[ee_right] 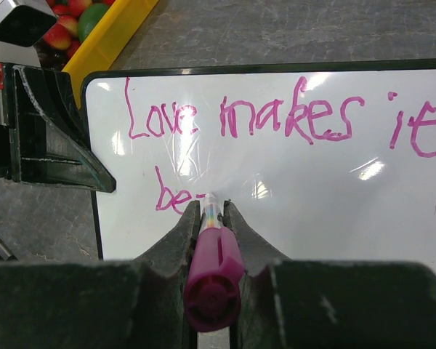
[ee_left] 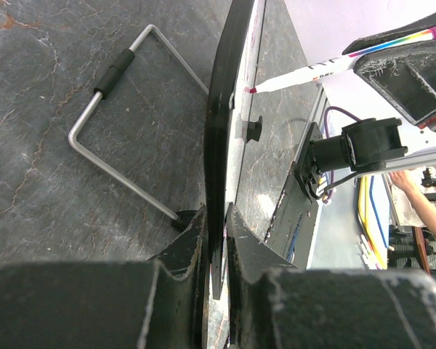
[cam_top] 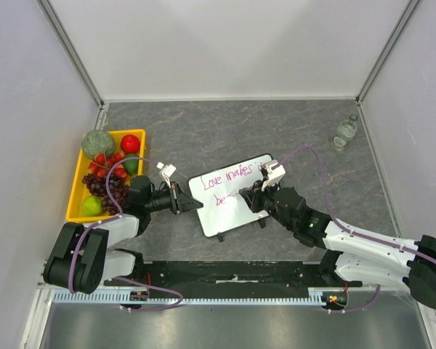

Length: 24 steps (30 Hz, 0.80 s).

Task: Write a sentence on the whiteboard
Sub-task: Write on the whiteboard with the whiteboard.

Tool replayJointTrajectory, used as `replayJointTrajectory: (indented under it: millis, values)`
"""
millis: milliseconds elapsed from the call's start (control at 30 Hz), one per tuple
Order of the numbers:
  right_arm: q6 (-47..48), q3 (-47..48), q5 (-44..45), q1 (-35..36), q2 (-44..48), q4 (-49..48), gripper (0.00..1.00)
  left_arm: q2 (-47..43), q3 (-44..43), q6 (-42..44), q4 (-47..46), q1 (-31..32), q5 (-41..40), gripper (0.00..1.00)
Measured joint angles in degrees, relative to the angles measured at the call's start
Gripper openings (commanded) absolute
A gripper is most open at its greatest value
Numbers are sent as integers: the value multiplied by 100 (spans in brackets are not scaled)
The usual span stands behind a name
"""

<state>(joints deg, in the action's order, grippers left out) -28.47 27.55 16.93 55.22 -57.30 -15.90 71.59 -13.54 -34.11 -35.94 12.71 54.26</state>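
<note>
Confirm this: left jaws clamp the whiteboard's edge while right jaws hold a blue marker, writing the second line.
Wrong in one respect: the marker is pink, not blue, as the right wrist view shows. The rest holds: left jaws clamp the whiteboard by its edge while right jaws hold the marker, writing the second line.

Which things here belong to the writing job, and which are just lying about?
In the job: whiteboard, clamped by the left gripper; sentence; pink marker, held by the right gripper.
Lying about: yellow fruit tray; small bottle.
</note>
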Motion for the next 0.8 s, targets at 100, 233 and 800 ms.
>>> replayJointTrajectory:
  millis: [100, 233, 800]
  values:
    - [0, -2, 72, -11, 46, 63, 0, 0, 0, 0, 0, 2, 0, 2]
    - [2, -2, 116, -24, 94, 122, 0, 0, 0, 0, 0, 2, 0, 2]
    - [28, 33, 94, -39, 262, 138, 0, 0, 0, 0, -4, 2, 7, 2]
